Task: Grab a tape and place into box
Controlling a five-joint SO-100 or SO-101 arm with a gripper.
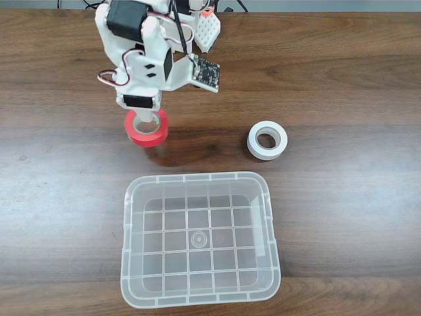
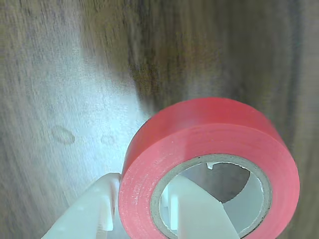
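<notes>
The red tape point(image 1: 147, 133) with its grey-beige core sits at the left of the wooden table, directly under the white arm. My gripper point(image 1: 146, 120) comes down on it from above. One finger point(image 2: 199, 214) is inside the core of the tape point(image 2: 199, 134) and the other point(image 2: 84, 216) is outside the roll's wall, so the gripper point(image 2: 137, 219) is shut on the wall. I cannot tell whether the roll still touches the table. The clear plastic box point(image 1: 131, 217) with a grid bottom stands near the front edge, just below the tape.
A white roll of tape point(image 1: 268, 141) lies flat to the right of the arm, above the box's right corner. The arm's base and a white perforated part point(image 1: 207, 31) stand at the back edge. Bare wood lies left and right of the box.
</notes>
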